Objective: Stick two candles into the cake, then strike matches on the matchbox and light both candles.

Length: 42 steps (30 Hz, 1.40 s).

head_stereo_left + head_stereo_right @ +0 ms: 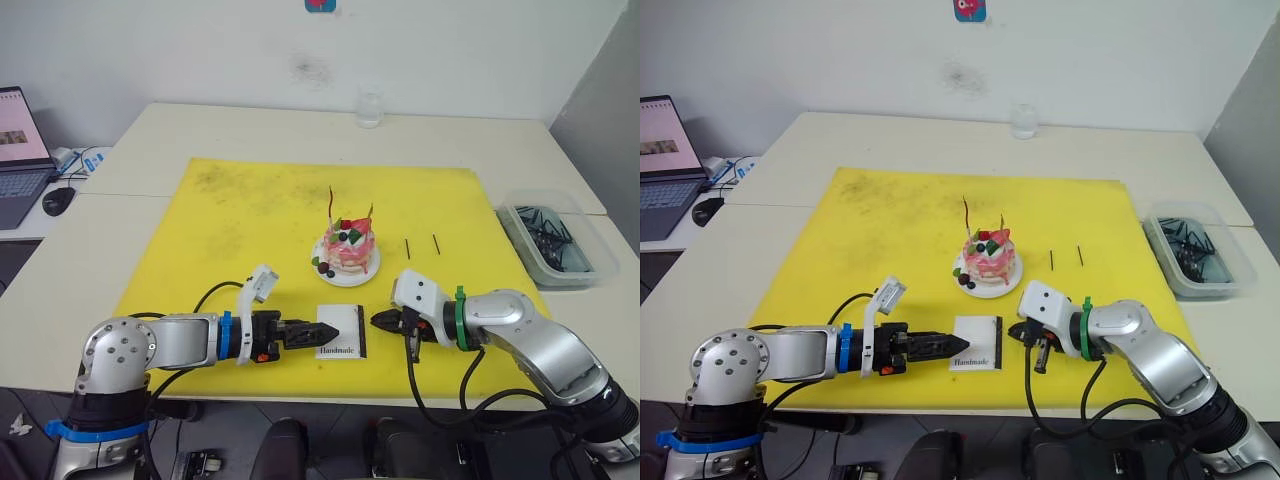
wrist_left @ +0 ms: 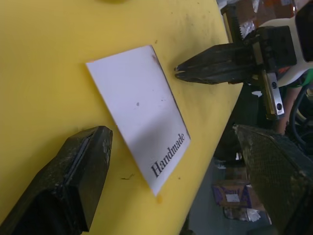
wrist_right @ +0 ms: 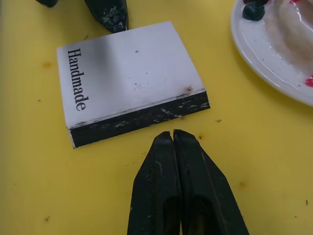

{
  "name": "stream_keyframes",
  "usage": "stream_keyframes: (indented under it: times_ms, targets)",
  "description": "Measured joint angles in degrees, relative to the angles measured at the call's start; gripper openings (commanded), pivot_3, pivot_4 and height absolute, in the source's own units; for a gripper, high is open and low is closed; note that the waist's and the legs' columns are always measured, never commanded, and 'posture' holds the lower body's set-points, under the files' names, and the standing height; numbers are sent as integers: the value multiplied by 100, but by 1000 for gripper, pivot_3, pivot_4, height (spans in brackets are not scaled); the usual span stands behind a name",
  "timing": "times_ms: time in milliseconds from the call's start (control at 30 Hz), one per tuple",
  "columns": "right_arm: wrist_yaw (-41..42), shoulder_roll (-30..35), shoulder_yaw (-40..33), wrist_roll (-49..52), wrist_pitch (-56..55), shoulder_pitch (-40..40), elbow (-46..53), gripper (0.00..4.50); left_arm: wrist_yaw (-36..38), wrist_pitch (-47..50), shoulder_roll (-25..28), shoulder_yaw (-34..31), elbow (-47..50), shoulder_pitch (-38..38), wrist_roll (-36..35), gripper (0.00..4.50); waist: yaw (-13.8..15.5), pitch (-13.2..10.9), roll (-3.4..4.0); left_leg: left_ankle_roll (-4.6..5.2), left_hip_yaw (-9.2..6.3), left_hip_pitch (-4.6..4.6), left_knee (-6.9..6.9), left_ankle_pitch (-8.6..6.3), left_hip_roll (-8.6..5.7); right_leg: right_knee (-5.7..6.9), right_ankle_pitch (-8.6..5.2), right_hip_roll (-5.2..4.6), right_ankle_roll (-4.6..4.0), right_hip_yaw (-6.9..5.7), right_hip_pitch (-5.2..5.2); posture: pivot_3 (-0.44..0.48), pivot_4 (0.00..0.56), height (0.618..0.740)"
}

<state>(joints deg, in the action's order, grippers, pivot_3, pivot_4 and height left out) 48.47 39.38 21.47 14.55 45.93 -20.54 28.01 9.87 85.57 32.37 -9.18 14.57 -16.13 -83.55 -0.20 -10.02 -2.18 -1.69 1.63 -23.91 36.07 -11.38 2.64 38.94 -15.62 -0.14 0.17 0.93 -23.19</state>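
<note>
Yellow matting covers the middle of the table, and you can see the matchbox lying flat on it near the bottom centre of the head views, its "Handmade" print facing up and its black striking strip turned toward the right side. Your left gripper reaches in from the lower left with its two black fingers spread apart on either side of the box's left edge; in the left wrist view the fingers sit wide of the white box and you cannot tell whether either touches it. Your right gripper comes in from the lower right with its fingers pressed together, holding nothing, the tip just beside the striking strip but apart from it.

Above the box, at the centre of the frame, the cake sits on its white plate, with both candles already standing up out of the top. Two matches lie on the mat just right of the cake, well apart from either gripper. At the right edge a clear bin holds dark pieces. A laptop and a mouse sit at the far left.
</note>
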Motion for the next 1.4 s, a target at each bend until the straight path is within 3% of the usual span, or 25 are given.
stream_keyframes:
  times_ms: [633,1333,1400]
  targets:
    - [-19,-62,288,-69,302,-74,32,44,-929,-576,-63,361,-166,143,-648,4500,8,3,-1,0,0,4,2,0,-2,2,2,-2,1,1,3,0,150,740]
    - [15,-515,465,-218,-218,-103,-254,44,-1155,-992,-18,653,-174,240,-903,4500,27,3,0,0,1,4,3,1,-8,0,2,-7,1,1,4,0,150,740]
    - [14,-532,466,-228,-262,-103,-278,0,-1155,-1004,-8,664,-169,241,-897,4098,27,3,0,0,0,4,3,1,-8,0,2,-7,1,-1,4,0,150,740]
